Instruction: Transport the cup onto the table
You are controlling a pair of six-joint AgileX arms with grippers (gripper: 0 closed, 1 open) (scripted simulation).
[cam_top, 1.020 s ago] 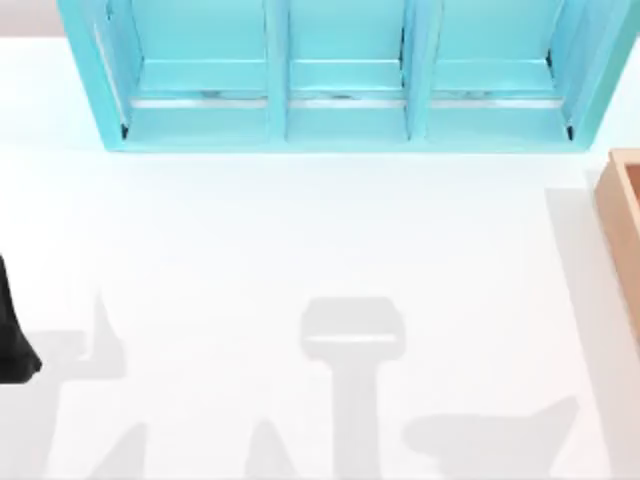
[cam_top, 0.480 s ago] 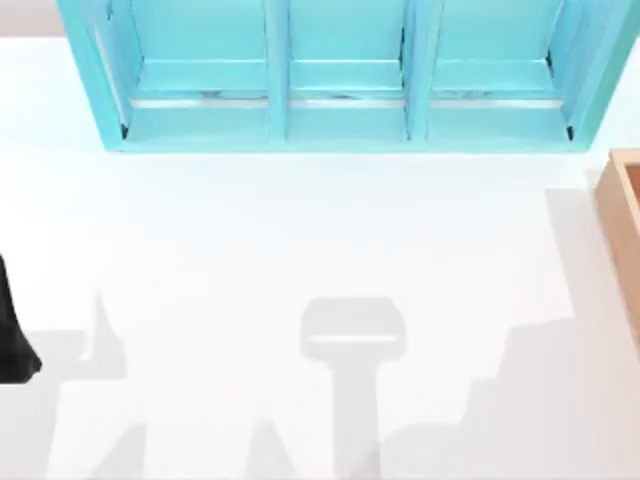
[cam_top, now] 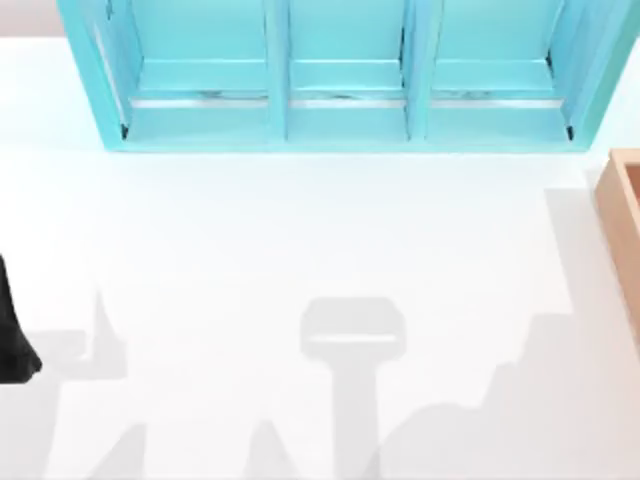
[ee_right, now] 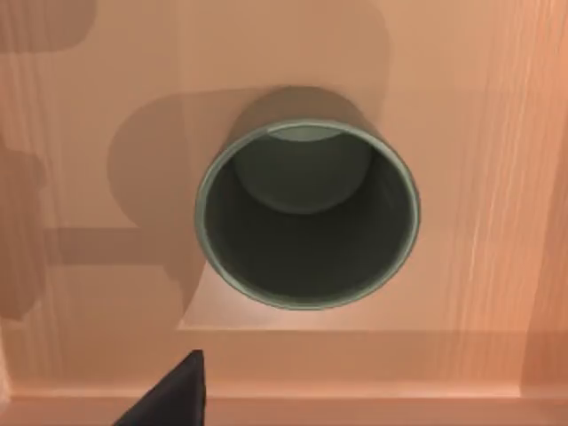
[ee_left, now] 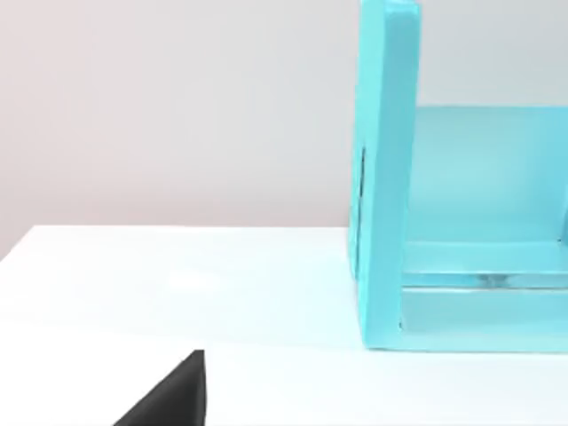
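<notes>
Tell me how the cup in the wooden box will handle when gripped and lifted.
The cup looks rigid, so probably won't deform. Its smooth round wall may slip or twist between flat fingers. Standing upright, mouth open, on the wooden box floor, it seems stable, though likely light enough to tip if nudged.

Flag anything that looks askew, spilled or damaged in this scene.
Nothing stands out. The cup stands upright and empty on the wooden box floor. The blue shelf unit sits square on the white table, with nothing spilled or broken.

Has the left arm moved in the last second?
No. The left arm stays at the table left edge, equally far from the blue shelf.
</notes>
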